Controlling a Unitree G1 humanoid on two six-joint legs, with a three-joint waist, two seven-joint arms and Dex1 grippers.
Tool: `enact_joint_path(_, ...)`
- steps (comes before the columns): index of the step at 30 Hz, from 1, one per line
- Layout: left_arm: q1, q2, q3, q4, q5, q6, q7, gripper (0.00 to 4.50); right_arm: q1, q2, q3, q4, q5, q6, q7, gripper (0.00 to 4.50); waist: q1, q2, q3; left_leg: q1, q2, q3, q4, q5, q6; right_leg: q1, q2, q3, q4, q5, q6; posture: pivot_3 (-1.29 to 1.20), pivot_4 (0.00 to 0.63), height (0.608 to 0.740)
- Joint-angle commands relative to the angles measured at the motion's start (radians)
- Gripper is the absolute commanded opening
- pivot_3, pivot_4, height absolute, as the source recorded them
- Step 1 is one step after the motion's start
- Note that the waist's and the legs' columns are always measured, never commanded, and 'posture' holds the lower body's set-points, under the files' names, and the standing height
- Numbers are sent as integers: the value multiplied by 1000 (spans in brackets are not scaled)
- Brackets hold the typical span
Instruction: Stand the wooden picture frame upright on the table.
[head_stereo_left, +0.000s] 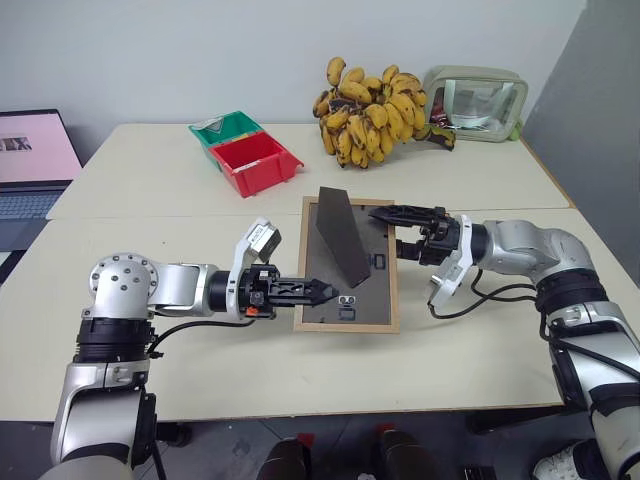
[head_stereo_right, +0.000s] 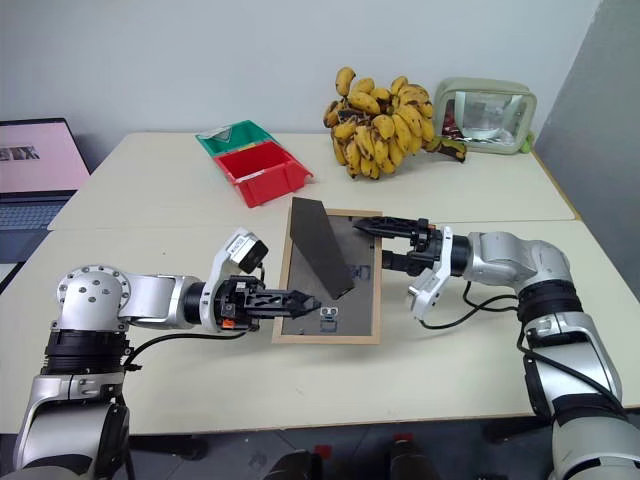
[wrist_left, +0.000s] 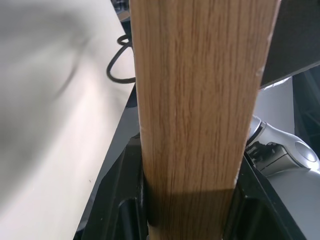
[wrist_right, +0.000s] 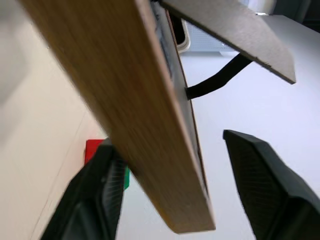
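Note:
The wooden picture frame (head_stereo_left: 366, 297) is held low over the table (head_stereo_left: 150, 180) with its dark back facing up and its fold-out stand (head_stereo_left: 340, 236) sticking up from it. My left gripper (head_stereo_left: 322, 292) is shut on the frame's left wooden rim, which runs between its fingers (wrist_left: 120, 210) in the left wrist view. My right gripper (head_stereo_left: 398, 232) is at the frame's right rim, open. One finger (wrist_right: 100, 195) lies close against the wood (wrist_right: 140, 115); the other finger (wrist_right: 270, 190) stands clear of it.
A bunch of bananas (head_stereo_left: 370, 110) and a green-rimmed clear pouch (head_stereo_left: 478, 100) sit at the back right. Red (head_stereo_left: 257, 160) and green (head_stereo_left: 226, 127) bins stand behind the frame. A laptop (head_stereo_left: 30, 160) is at the far left. A black cable (head_stereo_left: 490, 295) hangs from my right wrist.

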Motion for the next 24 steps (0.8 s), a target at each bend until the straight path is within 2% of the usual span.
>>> enact_joint_path(1,-8,3,27,-23,-42,4,-6,1318,-26,-15,27,-49,-24,18,-76,2183,-3,0,0,0,0,0,0,0,0,0,0,0,0,0,0,0,150,740)
enact_joint_path(4,-13,1,24,-20,-42,4,-6,1318,-39,-24,47,-59,-39,29,-118,1678,-4,0,0,0,0,1,0,0,0,0,0,1,0,0,0,0,150,740)
enact_joint_path(6,-11,1,24,-27,-33,-1,-7,1318,-46,-32,59,-62,-41,34,-138,1600,-4,0,0,1,0,0,0,0,0,0,1,0,0,0,0,0,150,740)
enact_joint_path(8,2,-4,37,-36,-20,-27,-12,1994,-53,-42,72,-52,-36,47,-152,1577,-4,0,0,1,0,0,0,0,0,0,1,1,0,0,0,0,150,740)
enact_joint_path(9,0,-7,48,-9,-24,-35,-4,2062,-56,-47,79,-44,-31,54,-157,1553,-4,0,0,1,0,1,0,0,0,0,1,1,0,0,0,0,150,740)
enact_joint_path(11,-12,-2,74,34,-7,-56,0,2506,-62,-54,92,-20,-14,69,-159,1311,-4,0,0,1,0,1,0,0,0,0,1,1,0,0,0,0,150,740)
enact_joint_path(14,-46,36,143,139,45,-115,35,3129,-76,-59,118,64,57,78,-128,1306,-4,0,0,2,0,1,0,0,0,1,1,1,0,0,0,0,150,740)
enact_joint_path(17,-35,75,204,143,68,-139,65,3688,-89,-54,155,146,101,102,-75,1305,-8,0,0,3,0,2,0,0,0,2,1,1,0,0,0,0,150,740)
enact_joint_path(18,-18,86,231,118,68,-153,86,3834,-95,-33,160,205,175,124,-9,1304,-9,0,0,3,0,2,-1,0,0,2,1,2,0,0,0,0,150,740)
enact_joint_path(20,39,93,290,16,89,-205,166,4254,-92,54,129,325,432,230,257,1303,-11,0,0,3,1,3,-1,0,0,2,1,2,-1,0,0,0,150,740)
enact_joint_path(22,140,95,278,-218,202,-306,224,4500,-78,167,25,370,713,515,667,1302,-29,-3,1,7,3,5,-3,-1,1,7,-3,3,-2,0,0,0,150,740)
enact_joint_path(24,259,113,199,-481,383,-456,221,4500,-102,256,-91,374,922,848,937,1294,-35,-3,1,9,3,3,-3,-2,3,9,-4,2,-2,0,0,0,150,740)
